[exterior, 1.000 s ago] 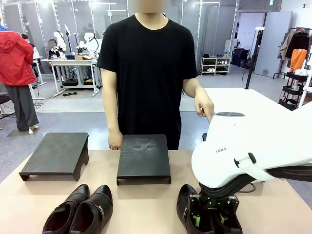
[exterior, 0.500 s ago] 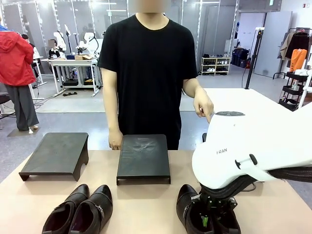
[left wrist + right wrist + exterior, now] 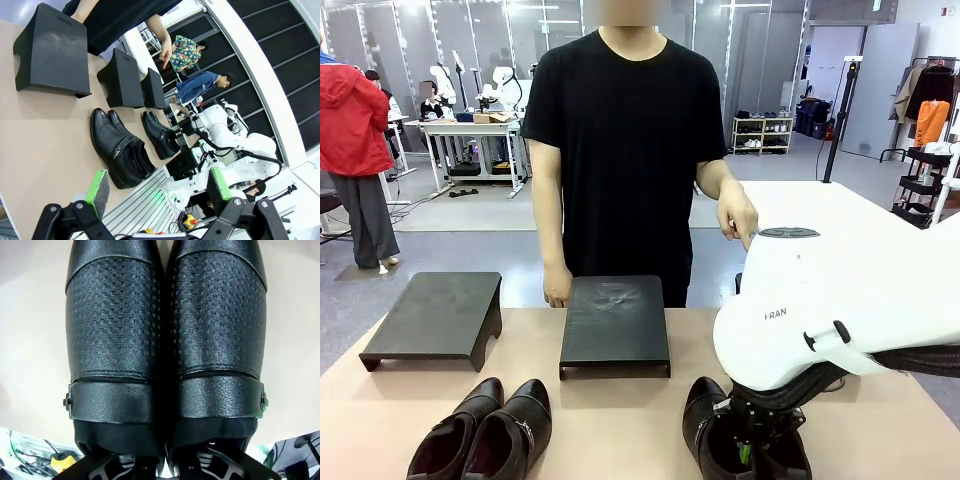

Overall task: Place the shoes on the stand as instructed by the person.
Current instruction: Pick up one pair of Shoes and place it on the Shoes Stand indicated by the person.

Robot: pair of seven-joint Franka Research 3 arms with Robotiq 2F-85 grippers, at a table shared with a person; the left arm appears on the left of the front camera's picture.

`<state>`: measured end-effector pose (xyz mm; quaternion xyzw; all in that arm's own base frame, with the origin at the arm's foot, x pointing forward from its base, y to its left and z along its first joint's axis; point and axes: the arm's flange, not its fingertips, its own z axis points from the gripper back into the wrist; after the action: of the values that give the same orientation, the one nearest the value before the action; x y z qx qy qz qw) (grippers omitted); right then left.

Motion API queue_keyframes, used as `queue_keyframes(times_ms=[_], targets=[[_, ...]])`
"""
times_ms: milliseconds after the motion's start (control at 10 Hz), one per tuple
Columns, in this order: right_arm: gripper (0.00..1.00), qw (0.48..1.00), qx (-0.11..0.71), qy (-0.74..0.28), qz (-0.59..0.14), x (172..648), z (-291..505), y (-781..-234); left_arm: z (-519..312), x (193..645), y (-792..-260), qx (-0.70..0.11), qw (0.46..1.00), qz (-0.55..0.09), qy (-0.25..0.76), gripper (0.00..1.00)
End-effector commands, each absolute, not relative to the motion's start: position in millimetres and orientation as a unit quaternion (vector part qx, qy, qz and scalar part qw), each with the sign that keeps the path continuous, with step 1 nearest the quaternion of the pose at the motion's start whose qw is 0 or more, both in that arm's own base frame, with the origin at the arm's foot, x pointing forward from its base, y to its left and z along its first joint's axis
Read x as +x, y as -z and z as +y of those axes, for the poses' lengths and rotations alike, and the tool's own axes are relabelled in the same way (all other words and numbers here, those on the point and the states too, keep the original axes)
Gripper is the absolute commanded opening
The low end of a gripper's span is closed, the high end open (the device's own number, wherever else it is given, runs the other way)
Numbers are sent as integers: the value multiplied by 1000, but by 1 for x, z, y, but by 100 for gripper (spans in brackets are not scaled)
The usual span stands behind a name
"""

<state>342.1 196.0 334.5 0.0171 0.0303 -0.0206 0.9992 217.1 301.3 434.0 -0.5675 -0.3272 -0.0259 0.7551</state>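
Right fingers (image 3: pixel 743 453) are clamped on the inner walls of the right-hand pair of shoes (image 3: pixel 115 335) at our near desk (image 3: pixel 620 420) edge, while we see left fingers (image 3: pixel 98 186) spread apart, holding nothing.

The right arm (image 3: pixel 840 300) is white with grey lettering, the right hand (image 3: pixel 757 447) black.

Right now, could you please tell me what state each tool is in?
Left tool: open, empty.
Right tool: closed on the right shoe pair, gripping their inner sides.
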Motion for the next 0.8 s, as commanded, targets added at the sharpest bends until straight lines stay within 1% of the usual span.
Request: queue_keyframes(times_ms=[0, 200, 300, 700], targets=[[0, 999, 9, 41, -5, 271, 162, -324, 302, 216, -435, -568, 754, -329, 28, 100], [0, 1000, 6, 8, -17, 266, 158, -360, 302, 216, -435, -568, 754, -329, 28, 100], [0, 999, 9, -7, -35, 265, 155, -378, 302, 216, -435, -568, 754, -329, 28, 100], [0, 996, 25, -27, -87, 277, 140, -431, 302, 216, -435, -568, 754, -329, 28, 100]])
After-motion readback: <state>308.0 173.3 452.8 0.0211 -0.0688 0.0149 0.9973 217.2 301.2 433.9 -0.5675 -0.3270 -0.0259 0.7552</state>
